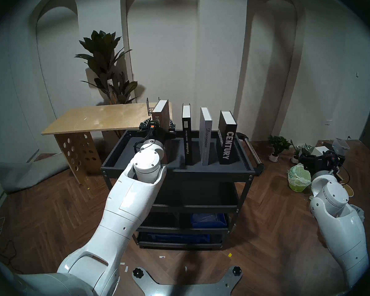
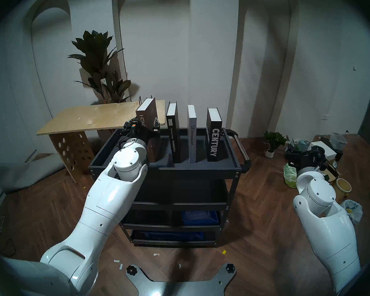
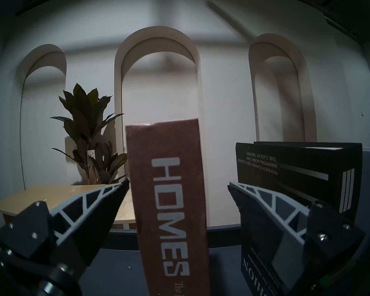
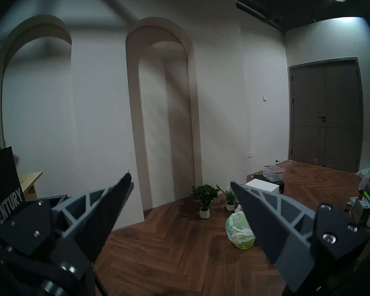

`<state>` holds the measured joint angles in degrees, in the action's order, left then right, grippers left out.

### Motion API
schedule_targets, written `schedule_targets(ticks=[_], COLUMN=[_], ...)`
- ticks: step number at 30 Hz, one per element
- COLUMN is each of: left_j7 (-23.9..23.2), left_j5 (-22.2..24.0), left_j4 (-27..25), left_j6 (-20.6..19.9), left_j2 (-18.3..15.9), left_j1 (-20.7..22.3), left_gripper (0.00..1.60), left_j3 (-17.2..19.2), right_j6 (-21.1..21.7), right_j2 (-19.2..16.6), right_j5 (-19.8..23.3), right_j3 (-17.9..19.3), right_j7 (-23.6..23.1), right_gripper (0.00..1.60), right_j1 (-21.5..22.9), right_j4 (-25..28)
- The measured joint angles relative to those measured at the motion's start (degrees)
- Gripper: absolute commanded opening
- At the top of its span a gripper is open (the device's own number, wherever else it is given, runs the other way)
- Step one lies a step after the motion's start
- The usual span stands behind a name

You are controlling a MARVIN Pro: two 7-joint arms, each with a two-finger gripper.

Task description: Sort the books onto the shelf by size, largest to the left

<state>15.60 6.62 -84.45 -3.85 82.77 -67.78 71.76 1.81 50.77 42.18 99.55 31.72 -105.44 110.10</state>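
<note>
Four books stand upright in a row on the shelf (image 1: 124, 154), the dark grey top tray of a cart. From left to right they are brown "HOMES" (image 1: 161, 111), slim black "Fashion Ideal Home" (image 1: 186, 137), grey "Discontent" (image 1: 206, 137) and thick black "CENTURY" (image 1: 226, 139). My left gripper (image 1: 158, 125) is open, with one finger on each side of the HOMES spine (image 3: 171, 203). In the left wrist view there is a gap at the right finger, while the left fingertip is close to the book. My right gripper (image 4: 179, 182) is open and empty, off to the cart's right over the floor.
A light plywood table (image 1: 98, 118) stands behind the cart on the left, with a small black wire rack (image 1: 150, 107) and a tall plant (image 1: 107, 64). The cart handle (image 1: 252, 150) sticks out on the right. A green bag (image 1: 298, 180), small potted plants (image 1: 277, 144) and clutter lie on the floor at right.
</note>
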Motion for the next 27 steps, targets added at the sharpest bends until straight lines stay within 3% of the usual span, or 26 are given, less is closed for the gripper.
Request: schedule_targets(ticks=[11,27], left_j7=[0.7,-1.7], left_j5=[-0.8,-0.8], left_j4=[-6.7,-18.7], left_j6=[0.1,3.6], left_j2=[-2.0,-6.1], left_j1=[-2.5,-8.1], left_gripper=[1.6,1.6], left_j3=[0.6,3.3], right_j6=[0.0,0.3], right_j2=[-0.1,-1.0], right_j5=[-0.1,-0.2], right_j3=[-2.7,-7.2], right_j7=[-0.6,-3.9], right_gripper=[1.6,1.6], right_j1=[2.0,4.3], right_j4=[-1.4,-1.3])
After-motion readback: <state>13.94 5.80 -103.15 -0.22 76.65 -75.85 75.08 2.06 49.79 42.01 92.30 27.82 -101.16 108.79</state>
